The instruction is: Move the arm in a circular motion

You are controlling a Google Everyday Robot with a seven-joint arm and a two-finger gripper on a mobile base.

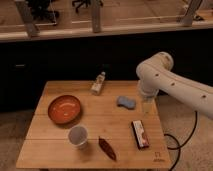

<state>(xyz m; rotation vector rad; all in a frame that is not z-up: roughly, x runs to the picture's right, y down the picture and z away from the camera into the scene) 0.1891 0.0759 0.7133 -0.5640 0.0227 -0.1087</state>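
The arm (170, 82) is large, glossy and white, with small dark dots. It reaches in from the right edge and bends down at a bulbous joint (152, 67) over the right side of the wooden table (95, 150). Its slim pale tip, the gripper (146, 106), hangs just right of a blue sponge (126, 102) and above the table's right edge. It holds nothing that I can see.
On the table lie an orange bowl (64, 109), a white cup (78, 136), a dark red chili pepper (107, 148), a snack bar (139, 133) and a small bottle (98, 83) on its side. A black cable (175, 142) hangs at the right. A dark counter stands behind.
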